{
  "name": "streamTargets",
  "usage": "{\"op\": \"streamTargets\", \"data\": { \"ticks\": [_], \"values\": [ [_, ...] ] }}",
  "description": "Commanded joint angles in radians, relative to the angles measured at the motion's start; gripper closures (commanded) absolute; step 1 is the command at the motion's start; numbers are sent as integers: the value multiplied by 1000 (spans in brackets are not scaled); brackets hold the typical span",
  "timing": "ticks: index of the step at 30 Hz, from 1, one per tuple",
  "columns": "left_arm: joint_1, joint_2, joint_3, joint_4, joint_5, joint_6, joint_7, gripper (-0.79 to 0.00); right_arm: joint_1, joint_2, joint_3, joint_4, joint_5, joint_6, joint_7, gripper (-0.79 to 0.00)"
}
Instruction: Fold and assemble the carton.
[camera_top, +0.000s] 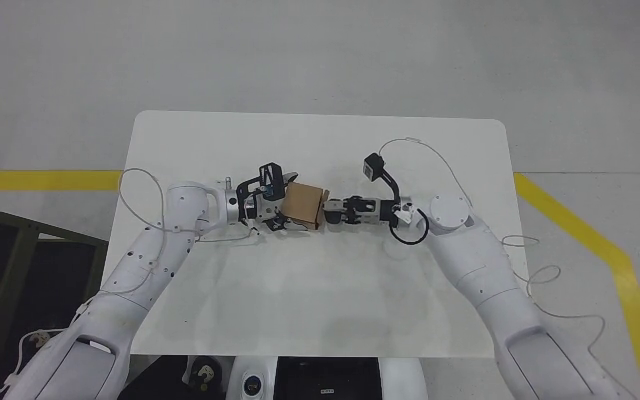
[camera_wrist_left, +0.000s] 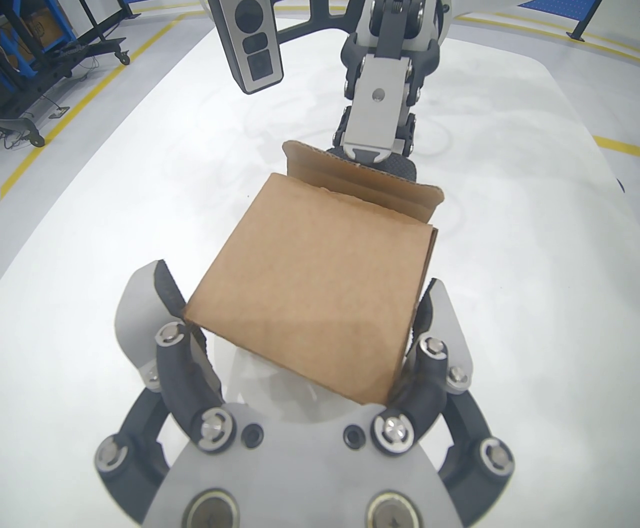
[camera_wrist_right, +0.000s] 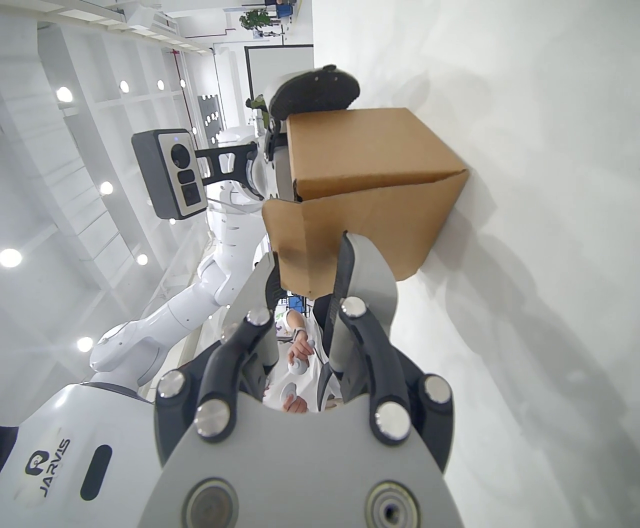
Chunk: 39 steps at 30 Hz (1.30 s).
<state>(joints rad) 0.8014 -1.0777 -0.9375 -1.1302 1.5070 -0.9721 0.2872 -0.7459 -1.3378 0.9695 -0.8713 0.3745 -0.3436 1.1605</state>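
Closing an end flap looks to be the step in hand. The left claw (camera_wrist_left: 297, 280) is pinched across the near end of the carton (camera_wrist_right: 360, 145), one finger (camera_wrist_left: 167, 295) against each side wall. The box lies between its fingers and runs out beyond their tips, held up off the table (camera_wrist_left: 525, 200). At the end farthest from that claw a flap (camera_wrist_left: 360, 175) stands out from the box, not yet folded shut.

The right claw (camera_wrist_right: 310, 252) faces the left claw from that far end, with the box between them. It stands partly spread, with a gap showing between its fingers. The flap's free corner sits in that gap, and one finger lies over the flap's outer face. Whether it presses on the card I cannot tell.

The body of the box seems squared up, so I judge the work past the middle, with this end left to shut. Next, the right claw would need to swing the flap in toward the left claw until it lies flat over the end. The left claw would need to hold firm so the box does not slide or skew. Too hard a push could crush a wall or shove the carton out of the pinch.
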Motion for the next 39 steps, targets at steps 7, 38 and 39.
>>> {"op": "streamTargets", "data": {
  "ticks": [7, 38, 39],
  "values": [
    [1, 0, 0, 1, 2, -1, 2, -785, 3, 5, -2, -5, -48, 20, -19, -123],
    [-1, 0, 3, 4, 4, -1, 7, -785, 21, 11, -17, -51, -102, 71, -18, -58],
    [-1, -1, 4, 4, 4, -1, 7, -785, 24, 9, -21, -50, -102, 73, -17, -52]
  ]
}}
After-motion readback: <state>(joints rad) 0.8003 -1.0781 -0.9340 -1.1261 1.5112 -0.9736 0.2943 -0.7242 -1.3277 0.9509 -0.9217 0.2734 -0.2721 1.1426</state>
